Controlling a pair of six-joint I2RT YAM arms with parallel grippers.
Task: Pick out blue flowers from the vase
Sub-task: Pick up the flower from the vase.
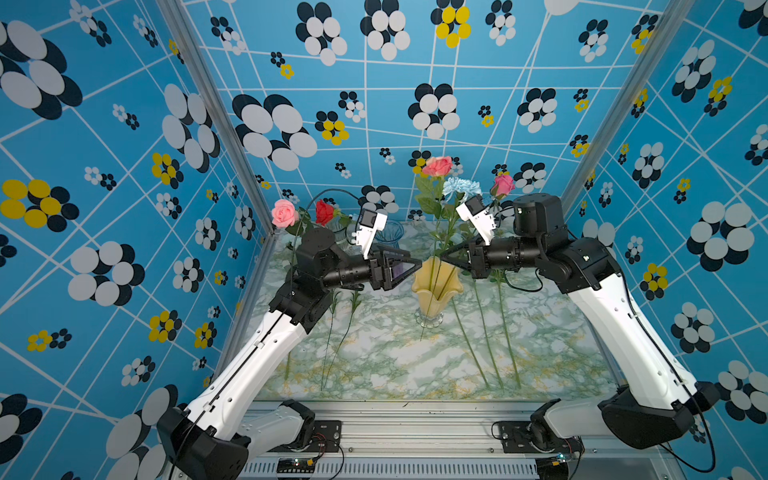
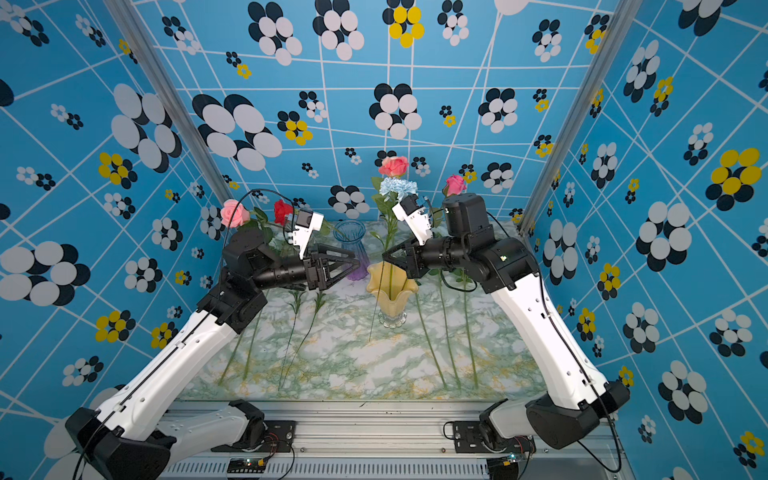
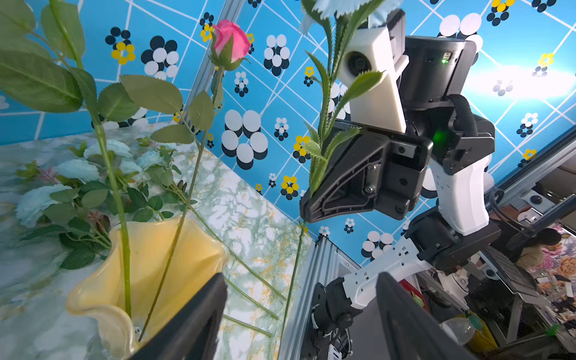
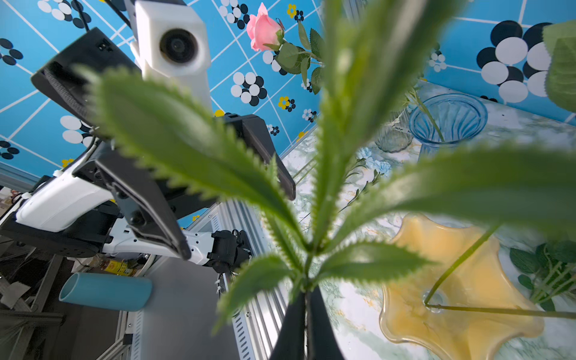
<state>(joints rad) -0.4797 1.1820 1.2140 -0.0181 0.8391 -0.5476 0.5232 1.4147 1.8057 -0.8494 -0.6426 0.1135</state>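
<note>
R gripper [image 1: 444,257]: mine, clamped on blue flower [image 1: 461,189] stem; bloom above yellow vase [image 1: 436,291], stem tail outside rim. L gripper [image 1: 419,263]: jaws apart, empty, beside rim. Risks: thin stem slips; L knocks vase.

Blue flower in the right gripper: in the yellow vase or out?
Out: below the shut right gripper, the blue flower's stem hangs outside the yellow vase.
</note>
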